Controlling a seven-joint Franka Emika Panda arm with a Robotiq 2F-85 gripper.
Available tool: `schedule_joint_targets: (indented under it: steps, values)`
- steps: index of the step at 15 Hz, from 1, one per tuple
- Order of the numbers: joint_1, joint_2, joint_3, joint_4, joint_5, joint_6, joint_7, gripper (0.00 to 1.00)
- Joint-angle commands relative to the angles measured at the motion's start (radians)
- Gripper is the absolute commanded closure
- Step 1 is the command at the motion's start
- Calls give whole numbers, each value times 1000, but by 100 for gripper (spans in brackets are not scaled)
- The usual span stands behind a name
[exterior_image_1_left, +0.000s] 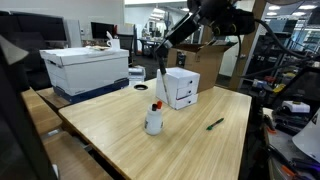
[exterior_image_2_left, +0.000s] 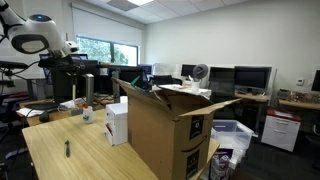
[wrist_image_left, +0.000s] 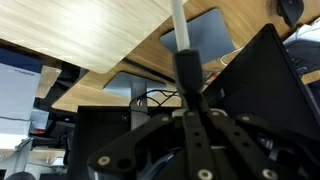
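Observation:
My gripper (wrist_image_left: 190, 100) is shut on a marker (wrist_image_left: 179, 25) with a white barrel, and the dark end sits between the fingers. In an exterior view the gripper (exterior_image_1_left: 166, 48) hangs over the wooden table (exterior_image_1_left: 200, 150), and the marker (exterior_image_1_left: 162, 82) points down from it. Nearby stands a white cup (exterior_image_1_left: 154, 122) with two other markers standing in it. The held marker's tip is in the air, well clear of the cup. A green marker (exterior_image_1_left: 215, 124) lies loose on the table to the side. The same cup (exterior_image_2_left: 88, 114) and loose marker (exterior_image_2_left: 68, 149) show in the other exterior view.
A small white drawer unit (exterior_image_1_left: 181, 87) stands on the table right behind the cup. A white box on a blue bin (exterior_image_1_left: 85, 68) sits at the table's far end. A large open cardboard box (exterior_image_2_left: 165, 130) stands on the table. Desks and monitors (exterior_image_2_left: 250, 76) fill the background.

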Motion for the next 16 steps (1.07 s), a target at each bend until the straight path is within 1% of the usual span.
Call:
schedule_joint_targets:
  steps: [1, 10, 16]
  values:
    - [47, -18, -31, -27, 77, 51, -101, 95]
    - [77, 31, -94, 15, 123, 67, -173, 95]
    - [113, 65, -142, 60, 210, 62, -268, 95]
